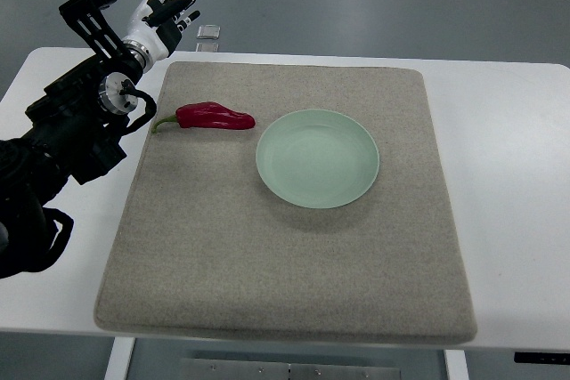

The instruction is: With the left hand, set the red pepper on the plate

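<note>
A red pepper (214, 117) with a green stem lies on the grey mat, just left of a pale green plate (318, 157) that holds nothing. My left hand (171, 6) is raised beyond the mat's far left corner, above and behind the pepper, fingers spread and holding nothing. Its black arm enters from the left edge. The right arm does not show.
The grey felt mat (285, 264) covers most of the white table (508, 131). A small clear block (208, 32) sits at the table's far edge near my left hand. Grey floor lies beyond the table.
</note>
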